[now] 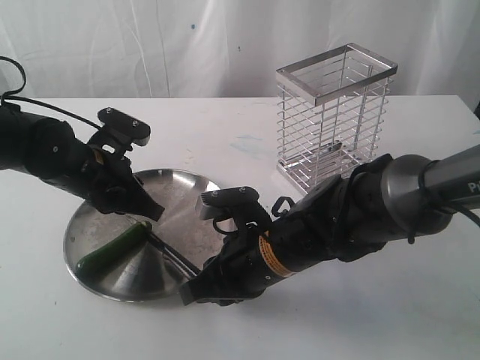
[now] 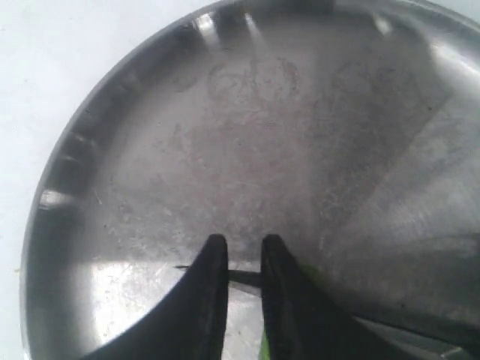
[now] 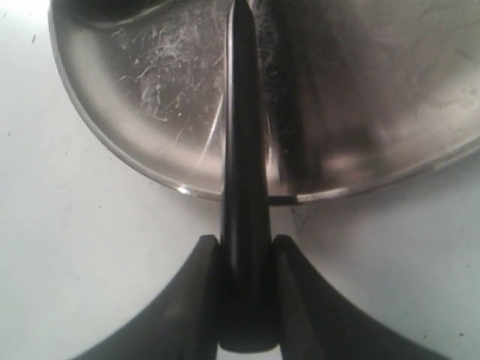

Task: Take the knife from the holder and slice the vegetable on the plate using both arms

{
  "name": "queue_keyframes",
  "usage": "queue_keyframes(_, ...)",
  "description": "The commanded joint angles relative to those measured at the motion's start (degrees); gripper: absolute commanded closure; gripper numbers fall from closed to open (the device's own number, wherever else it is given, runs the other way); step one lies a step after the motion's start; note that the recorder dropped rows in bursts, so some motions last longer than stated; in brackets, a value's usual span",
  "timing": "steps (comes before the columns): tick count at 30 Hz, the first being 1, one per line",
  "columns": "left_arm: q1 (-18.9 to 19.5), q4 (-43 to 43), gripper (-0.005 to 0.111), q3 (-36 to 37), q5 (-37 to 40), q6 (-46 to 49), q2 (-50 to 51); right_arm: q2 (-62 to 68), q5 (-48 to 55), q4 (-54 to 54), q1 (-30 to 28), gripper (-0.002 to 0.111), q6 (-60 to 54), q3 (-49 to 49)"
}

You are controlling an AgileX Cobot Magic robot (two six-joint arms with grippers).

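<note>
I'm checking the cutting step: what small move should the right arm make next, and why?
Probably press the knife down through the vegetable. The right gripper clamps the handle, the blade reaches over the plate to the vegetable, and the left gripper is down at that end.

A white bench [image 1: 247, 150] fills the exterior view, with a faint bluish-green smear [image 1: 246, 142] on its surface toward the back. Behind the bench hangs a white curtain [image 1: 187, 45] with soft vertical folds and one small dark spot [image 1: 193, 26] on it. In the right wrist view some tiny dark specks [image 3: 97, 201] lie on the white bench surface
</note>
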Motion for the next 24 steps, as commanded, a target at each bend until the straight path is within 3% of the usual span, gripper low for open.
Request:
queue_keyframes(1,1.12,-0.11,0.084,-0.09,0.04,-0.49,0.28,0.05,-0.41,-0.41,0.10,0.108,0.41,-0.05)
queue_keyframes(9,1.12,-0.11,0.076,-0.09,-0.08,-0.49,3.67,0.05,-0.05,-0.41,0.10,0.108,0.31,-0.05)
queue_keyframes(18,1.12,-0.11,0.076,1.12,4.63,1.43,10.04,0.14,0.87,-0.41,0.10,0.108,0.02,-0.05)
queue_keyframes(24,1.12,-0.11,0.076,0.58,4.45,1.06,7.48,0.14,0.87,-0.41,0.10,0.108,0.02,-0.05)
